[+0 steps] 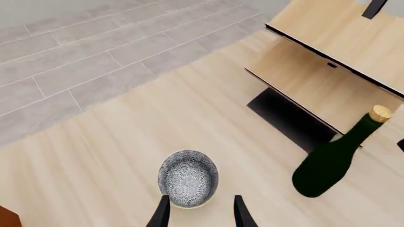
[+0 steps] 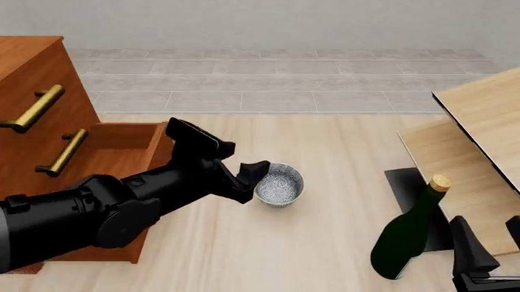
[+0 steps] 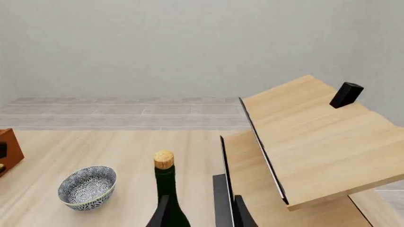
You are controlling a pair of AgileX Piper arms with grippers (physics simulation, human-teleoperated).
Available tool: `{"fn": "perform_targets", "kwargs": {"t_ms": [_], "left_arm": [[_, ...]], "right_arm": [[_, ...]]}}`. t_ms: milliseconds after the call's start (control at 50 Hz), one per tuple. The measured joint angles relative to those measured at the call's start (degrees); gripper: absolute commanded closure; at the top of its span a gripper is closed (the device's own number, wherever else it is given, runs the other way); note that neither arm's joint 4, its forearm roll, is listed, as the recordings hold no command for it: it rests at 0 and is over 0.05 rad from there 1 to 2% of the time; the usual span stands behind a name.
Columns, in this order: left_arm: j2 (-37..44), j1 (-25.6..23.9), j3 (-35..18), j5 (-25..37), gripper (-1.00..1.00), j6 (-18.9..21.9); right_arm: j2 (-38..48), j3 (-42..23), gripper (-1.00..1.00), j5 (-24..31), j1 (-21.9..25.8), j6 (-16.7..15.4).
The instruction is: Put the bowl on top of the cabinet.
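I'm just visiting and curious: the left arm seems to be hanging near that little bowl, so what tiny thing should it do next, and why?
Probably ease the left gripper forward and down until its fingers straddle the bowl's rim, then close. The gripper is open and the bowl sits upright on the table just ahead of the fingertips, not yet between them. The bowl must be held before it can go on the cabinet.

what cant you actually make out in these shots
- Cabinet: the front view's left edge cuts it off and the left arm covers its lower front.
- Left gripper: only the fingertips show in its wrist view, spread near the bowl; contact is unclear.
- Right gripper: cut off at the front view's corner.
- Bottle: base cut off in the right wrist view.
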Motion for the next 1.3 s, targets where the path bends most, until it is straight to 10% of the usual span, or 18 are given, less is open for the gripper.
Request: {"fn": "perform_targets", "kwargs": {"t_ms": [1300], "left_arm": [[14.66,3.23,-6.48,-1.73,-1.0,-5.17]], "right_arm": [[0.0,0.0,-1.0,0.0,0.0,0.0]]}}
